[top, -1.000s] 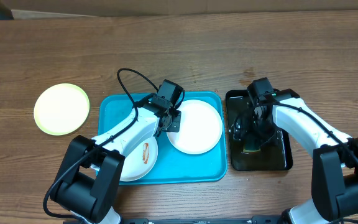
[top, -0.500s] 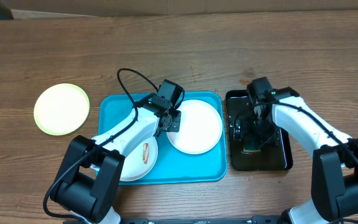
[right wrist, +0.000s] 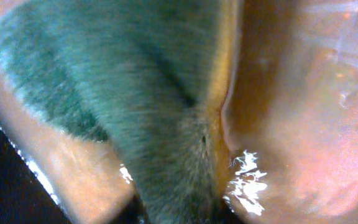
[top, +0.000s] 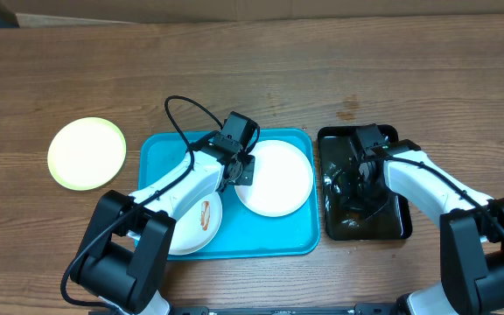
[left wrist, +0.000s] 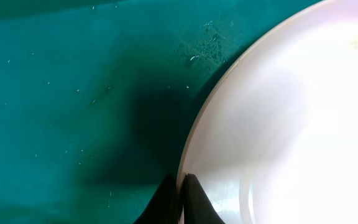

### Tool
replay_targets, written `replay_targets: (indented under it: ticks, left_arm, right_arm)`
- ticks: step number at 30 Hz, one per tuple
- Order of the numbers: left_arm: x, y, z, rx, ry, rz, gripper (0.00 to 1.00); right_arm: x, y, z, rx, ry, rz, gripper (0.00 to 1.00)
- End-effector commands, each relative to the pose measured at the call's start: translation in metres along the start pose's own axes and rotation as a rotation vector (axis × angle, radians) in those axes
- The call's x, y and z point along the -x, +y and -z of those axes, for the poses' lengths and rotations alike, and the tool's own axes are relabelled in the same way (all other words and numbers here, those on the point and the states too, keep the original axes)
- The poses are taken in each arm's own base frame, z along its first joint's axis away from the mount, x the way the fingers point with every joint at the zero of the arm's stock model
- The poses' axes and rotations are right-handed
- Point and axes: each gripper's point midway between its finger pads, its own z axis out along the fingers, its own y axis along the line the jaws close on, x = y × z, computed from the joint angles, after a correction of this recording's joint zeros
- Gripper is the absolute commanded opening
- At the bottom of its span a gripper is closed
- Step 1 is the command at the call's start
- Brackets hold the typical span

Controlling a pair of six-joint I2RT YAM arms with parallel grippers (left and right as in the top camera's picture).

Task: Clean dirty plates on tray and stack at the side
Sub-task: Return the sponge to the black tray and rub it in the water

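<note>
The blue tray [top: 261,236] sits in the middle of the wooden surface [top: 234,70], and two of the three plates lie on it. A white plate [top: 278,179] fills the tray's right half, and a smeared plate [top: 192,226] with a reddish-brown streak lies at the tray's front left corner, partly under the left arm. The yellow-green plate [top: 87,153] rests on the bare surface well to the left of the tray. The left gripper [top: 241,169] is over the tray's middle, clenched on the white plate's left rim. The left wrist view shows its fingertips [left wrist: 194,199] pinching that thin rim [left wrist: 188,155] just above the tray floor [left wrist: 73,93]. Just right of the blue tray stands a glossy black tray [top: 394,226]. The right gripper [top: 357,188] is down inside it, clenched on a green sponge [right wrist: 135,93], which fills the right wrist view, creased down its middle.
</note>
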Motion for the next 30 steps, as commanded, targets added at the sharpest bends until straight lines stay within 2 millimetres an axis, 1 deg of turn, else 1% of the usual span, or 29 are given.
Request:
replay_targets:
  ticks: [1,2,3,4,5,6,7,8,10,11,12,13,15,17,18,19,20,21,22,23,26,28,29,30]
  left_arm:
    - [0.004,0.004,0.004,0.010,-0.018,0.013,0.04]
    - [0.004,0.004,0.004,0.010,-0.018,0.013,0.04]
    - [0.004,0.004,0.004,0.010,-0.019,0.013,0.04]
    - [0.004,0.004,0.004,0.010,-0.019,0.013,0.04]
    - [0.004,0.004,0.004,0.010,-0.019,0.013,0.04]
    - [0.004,0.004,0.004,0.010,-0.019,0.013,0.05]
    - [0.004,0.004,0.004,0.010,-0.020,0.013,0.06]
    - [0.005,0.004,0.004,0.010,-0.021,0.014,0.08]
    - [0.005,0.004,0.004,0.009,-0.022,0.014,0.10]
    - [0.005,0.004,0.004,0.009,-0.022,0.014,0.11]
    - [0.005,0.004,0.004,0.009,-0.022,0.014,0.11]
    - [0.005,0.004,0.004,0.009,-0.022,0.014,0.11]
    - [0.006,0.003,0.004,0.008,-0.025,0.014,0.12]
    - [0.007,0.003,0.004,0.005,-0.030,0.015,0.13]
    - [0.008,0.002,0.004,0.003,-0.035,0.015,0.18]
    - [0.010,0.002,0.004,0.001,-0.042,0.016,0.25]
    - [0.012,0.001,0.004,-0.002,-0.050,0.016,0.27]
    - [0.015,0.000,0.005,-0.005,-0.060,0.017,0.28]
    - [0.018,-0.001,0.005,-0.009,-0.073,0.018,0.29]
    - [0.020,-0.002,0.005,-0.014,-0.085,0.019,0.30]
    - [0.024,-0.003,0.005,-0.017,-0.097,0.020,0.30]
    - [0.024,-0.003,0.005,-0.017,-0.097,0.020,0.25]
    - [0.023,-0.002,0.005,-0.015,-0.097,0.020,0.20]
    - [0.023,-0.001,0.005,-0.010,-0.095,0.020,0.10]
  right_arm:
    - [-0.006,0.001,-0.007,0.008,0.021,-0.007,0.04]
    - [-0.005,0.001,-0.006,0.010,0.017,-0.014,0.04]
    - [-0.003,0.001,-0.006,0.013,0.011,-0.018,0.08]
    - [0.000,0.001,-0.005,0.016,0.003,-0.020,0.27]
    - [0.002,0.001,-0.004,0.019,-0.005,-0.023,0.39]
    - [0.004,0.001,-0.003,0.021,-0.010,-0.027,0.49]
    - [0.006,0.000,-0.002,0.023,-0.012,-0.031,0.55]
    - [0.006,0.000,-0.001,0.023,-0.009,-0.034,0.58]
    - [0.003,-0.001,-0.001,0.017,0.004,-0.037,0.59]
    - [0.000,-0.002,-0.001,0.014,0.013,-0.038,0.58]
    - [-0.002,-0.003,-0.001,0.010,0.023,-0.040,0.53]
    - [-0.004,-0.004,-0.001,0.007,0.031,-0.040,0.46]
    - [-0.008,-0.005,-0.001,0.001,0.044,-0.040,0.04]
    - [-0.008,-0.005,-0.001,0.001,0.044,-0.040,0.04]
    - [-0.007,-0.005,-0.001,0.002,0.041,-0.039,0.04]
    - [-0.006,-0.004,-0.001,0.004,0.035,-0.039,0.22]
    - [-0.005,-0.004,-0.001,0.004,0.032,-0.040,0.40]
    - [-0.004,-0.004,-0.001,0.005,0.027,-0.040,0.49]
    - [-0.003,-0.004,-0.001,0.006,0.024,-0.039,0.54]
    - [-0.003,-0.004,-0.001,0.006,0.023,-0.039,0.56]
    - [-0.003,-0.004,-0.001,0.005,0.024,-0.039,0.58]
    - [-0.003,-0.004,-0.001,0.006,0.023,-0.039,0.58]
    - [-0.003,-0.004,-0.001,0.005,0.023,-0.039,0.58]
    - [-0.002,-0.004,-0.001,0.006,0.021,-0.038,0.58]
